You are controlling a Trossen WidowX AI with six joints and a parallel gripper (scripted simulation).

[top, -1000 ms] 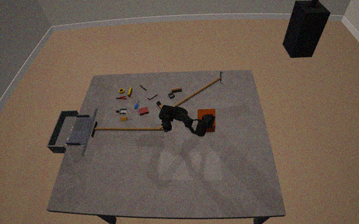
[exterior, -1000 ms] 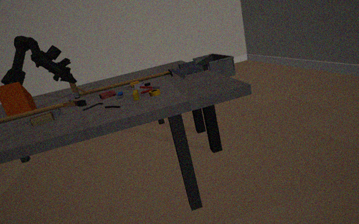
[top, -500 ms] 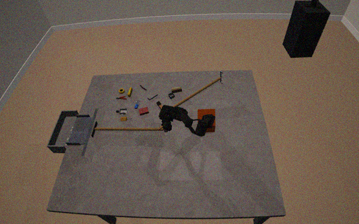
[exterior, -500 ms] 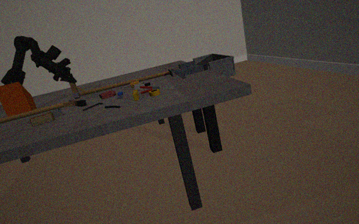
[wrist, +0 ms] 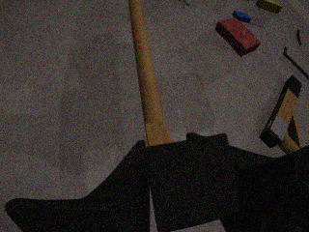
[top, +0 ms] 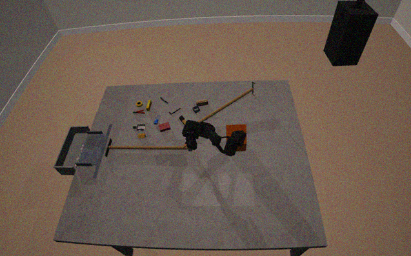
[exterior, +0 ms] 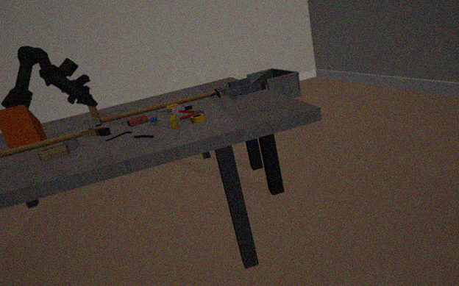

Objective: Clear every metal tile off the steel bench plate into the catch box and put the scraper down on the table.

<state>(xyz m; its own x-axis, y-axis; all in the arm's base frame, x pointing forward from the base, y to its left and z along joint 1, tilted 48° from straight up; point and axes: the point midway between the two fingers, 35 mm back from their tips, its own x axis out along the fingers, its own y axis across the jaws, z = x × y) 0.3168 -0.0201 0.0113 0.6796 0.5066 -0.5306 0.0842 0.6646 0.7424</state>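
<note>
The long scraper has a wooden handle (top: 148, 147) (exterior: 157, 106) (wrist: 145, 68) and a dark head (top: 108, 147) (exterior: 217, 92). The head is at the near edge of the steel bench plate (top: 93, 148). My gripper (top: 189, 146) (exterior: 93, 104) (wrist: 166, 143) is shut on the upright wooden grip at the scraper's near end, low over the table. The catch box (top: 62, 151) (exterior: 288, 83) stands beyond the plate's far end. Small pale specks show at the plate's edge by the box; I cannot tell whether they are tiles. No tile is clearly visible on the plate.
A second long pole (top: 227, 103) (exterior: 8, 153) lies behind the arm. An orange block (top: 236, 127) (exterior: 16, 126) stands by the arm's base. A red block (top: 164, 126) (exterior: 138, 120) (wrist: 238, 35), a yellow tape roll (top: 138, 103) (exterior: 197, 118) and several small tools lie beside the handle.
</note>
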